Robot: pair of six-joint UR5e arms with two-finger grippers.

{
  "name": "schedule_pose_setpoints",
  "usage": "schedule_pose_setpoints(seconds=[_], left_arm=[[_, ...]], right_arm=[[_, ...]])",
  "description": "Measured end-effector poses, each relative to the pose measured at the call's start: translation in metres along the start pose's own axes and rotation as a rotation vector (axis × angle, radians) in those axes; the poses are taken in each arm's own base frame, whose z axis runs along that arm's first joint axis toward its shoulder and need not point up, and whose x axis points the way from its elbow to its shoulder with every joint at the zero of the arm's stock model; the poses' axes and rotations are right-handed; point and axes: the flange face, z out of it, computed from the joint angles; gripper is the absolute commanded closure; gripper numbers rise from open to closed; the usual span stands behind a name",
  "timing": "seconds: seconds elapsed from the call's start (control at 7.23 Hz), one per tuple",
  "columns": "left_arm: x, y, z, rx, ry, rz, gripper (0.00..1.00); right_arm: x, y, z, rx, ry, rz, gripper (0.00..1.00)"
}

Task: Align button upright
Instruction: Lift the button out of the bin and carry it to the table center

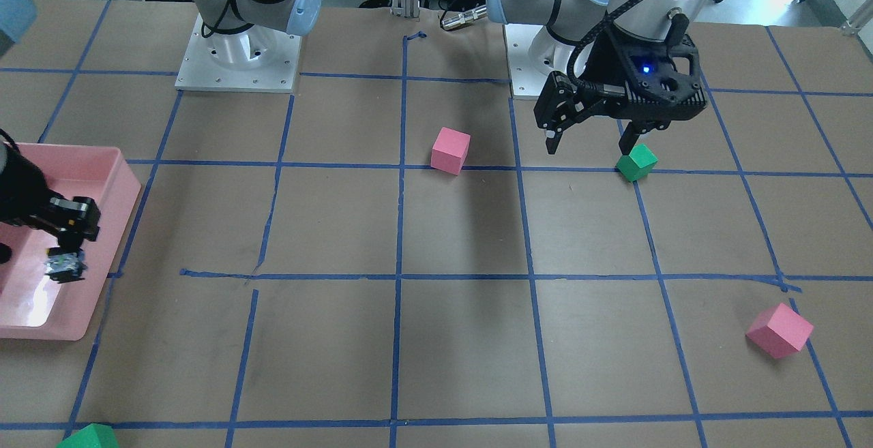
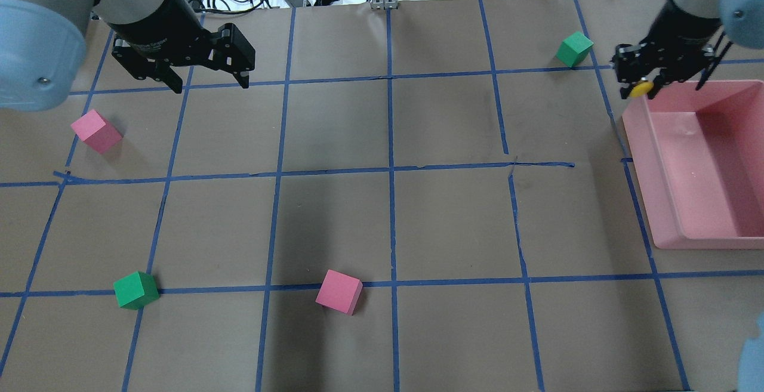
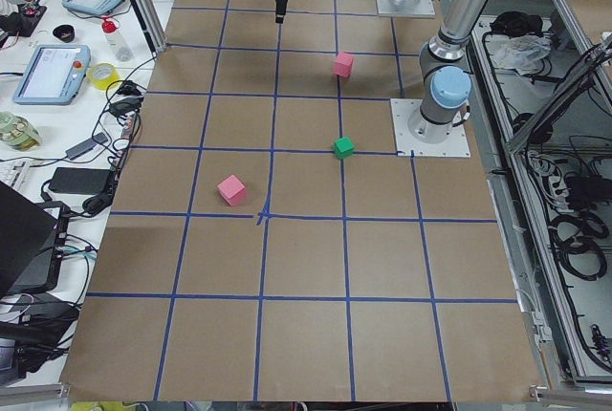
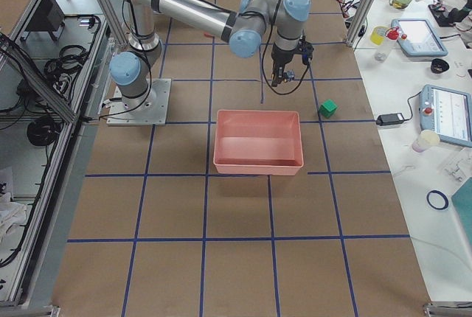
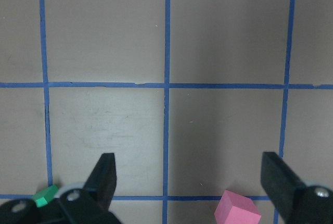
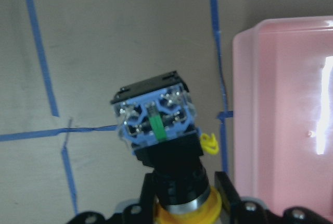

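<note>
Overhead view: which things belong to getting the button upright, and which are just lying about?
Job in hand:
button
right end effector, gripping it

Lying about:
two pink cubes
two green cubes
pink tray
left end effector, open, idle

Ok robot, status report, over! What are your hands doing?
Left fingers open, empty, above the table. Right fingers shut on button, held in the air. Pink bin close beside it.
</note>
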Motion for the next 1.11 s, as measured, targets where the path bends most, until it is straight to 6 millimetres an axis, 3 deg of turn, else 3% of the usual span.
schedule_pose_setpoints(seconds=[0.28, 0.55, 0.83, 1.11], left_arm=[[0.0, 0.0, 0.0, 0.0, 0.0, 0.001, 0.0], [0.0, 0.0, 0.0, 0.0, -0.001, 0.001, 0.0], [0.0, 0.0, 0.001, 0.0, -0.001, 0.003, 0.0], [0.0, 0.0, 0.001, 0.0, -0.001, 0.009, 0.0]], right_arm=[[-0.108, -0.005, 0.021, 0.02, -0.035, 0.034, 1.0], [-0.199, -0.011, 0.066, 0.058, -0.061, 0.072, 1.0], [-0.278, -0.016, 0.109, 0.057, -0.12, 0.126, 1.0], [-0.34, -0.027, 0.139, 0.049, -0.161, 0.152, 1.0]])
